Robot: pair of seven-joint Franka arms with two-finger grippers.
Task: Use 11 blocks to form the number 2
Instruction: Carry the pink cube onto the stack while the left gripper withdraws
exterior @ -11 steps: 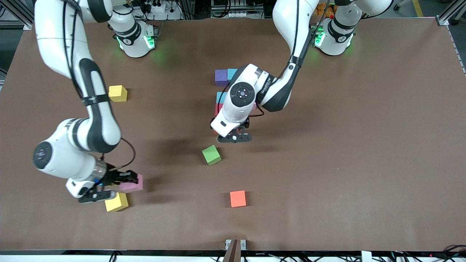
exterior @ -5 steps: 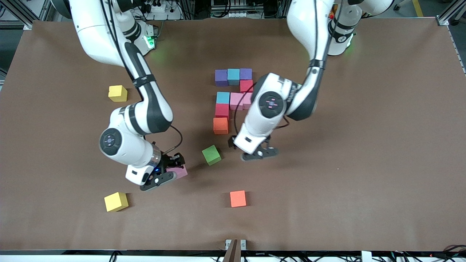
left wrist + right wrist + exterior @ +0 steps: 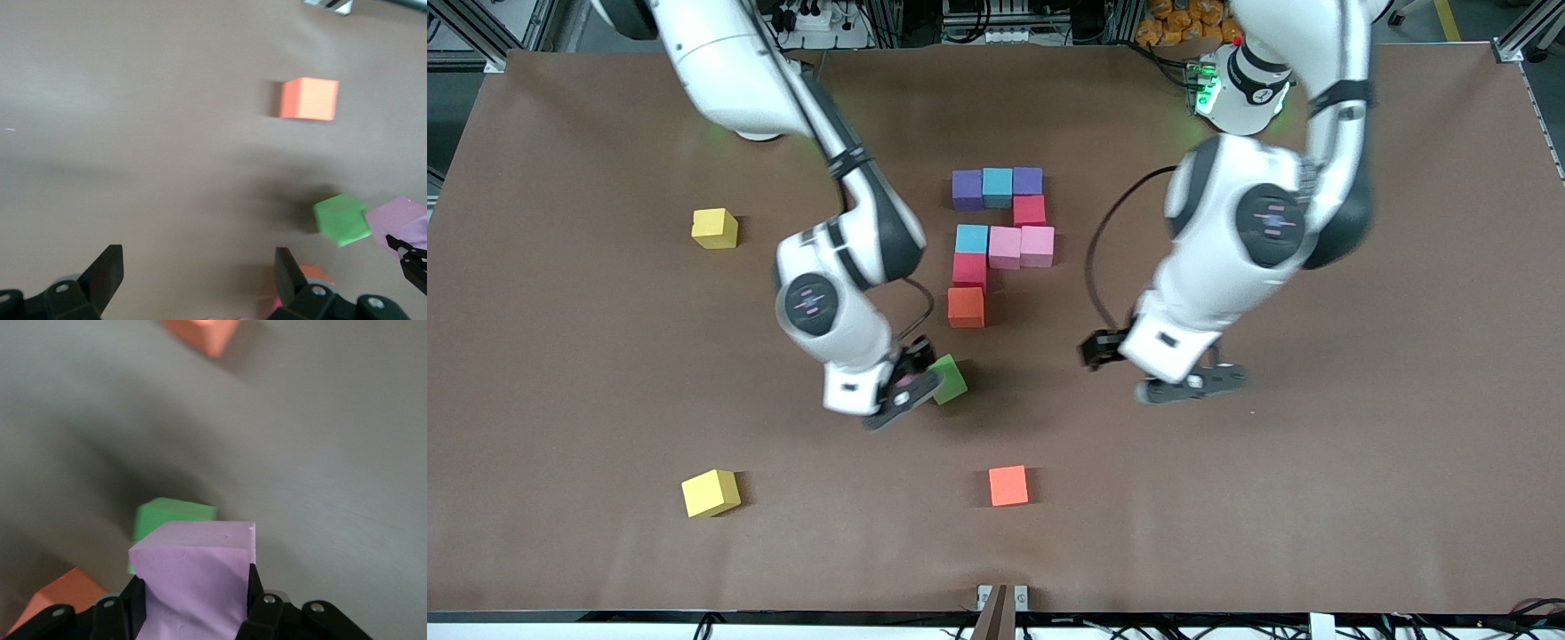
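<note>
While the right gripper [image 3: 193,603] clamps a pink block [image 3: 197,577] over the green block [image 3: 948,378], the left gripper [image 3: 193,280] hangs wide open, empty, over bare worktop [image 3: 1316,462].

Row of blocks: purple [image 3: 967,188], light blue [image 3: 997,186], purple [image 3: 1028,180]. Red [image 3: 1029,210]; light blue [image 3: 971,238], two pink [image 3: 1021,246]; red [image 3: 968,268]; orange [image 3: 966,307]. Loose green [image 3: 950,378], red-orange [image 3: 1008,485], two yellow [image 3: 711,492]. Brown table [image 3: 1316,489].

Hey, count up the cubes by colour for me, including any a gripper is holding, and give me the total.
purple: 2
light blue: 2
red: 2
pink: 3, one in the right gripper
orange: 2
green: 1
yellow: 2
Total: 14
</note>
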